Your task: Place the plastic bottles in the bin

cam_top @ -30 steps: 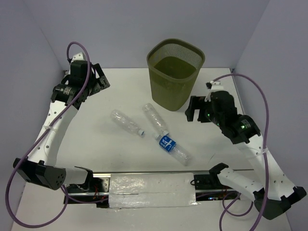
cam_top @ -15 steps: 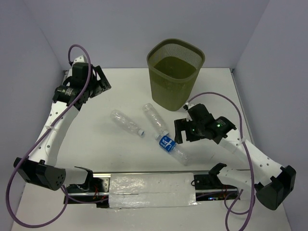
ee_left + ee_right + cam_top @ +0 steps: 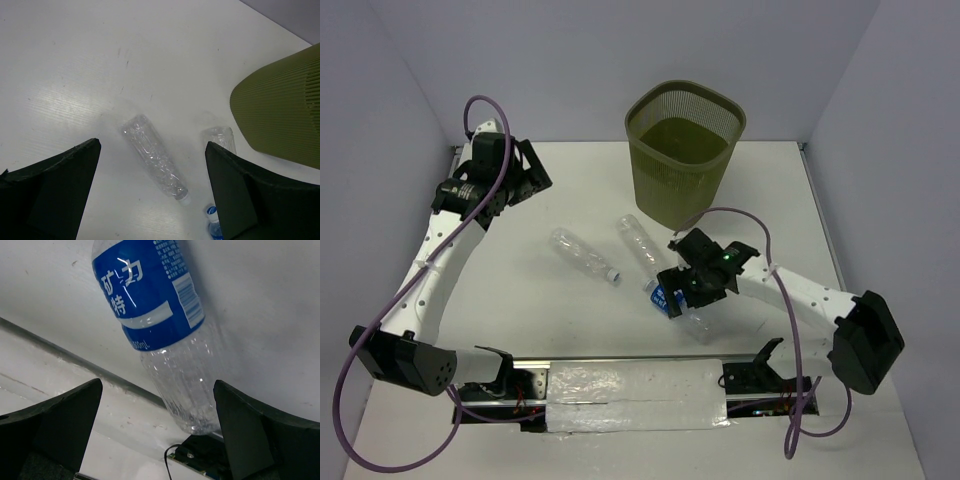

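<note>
The olive-green mesh bin point(image 3: 685, 150) stands at the back middle and also shows in the left wrist view point(image 3: 280, 115). Three clear plastic bottles lie on the table in front of it: a left one point(image 3: 582, 255) point(image 3: 155, 160), a middle one point(image 3: 640, 243) point(image 3: 220, 137), and a blue-labelled one point(image 3: 695, 320) point(image 3: 150, 305). My right gripper point(image 3: 678, 290) point(image 3: 157, 385) is open, low over the blue-labelled bottle, a finger on each side of its body. My left gripper point(image 3: 535, 178) point(image 3: 152, 145) is open and empty, high at the back left.
A metal rail with a taped white strip point(image 3: 635, 385) runs along the table's near edge, just past the blue-labelled bottle's base. Grey walls close in the back and both sides. Purple cables point(image 3: 740, 215) loop off both arms.
My right arm has swung left and down from beside the bin to over the blue-labelled bottle. The left arm has barely moved. The bottles lie where they were.
</note>
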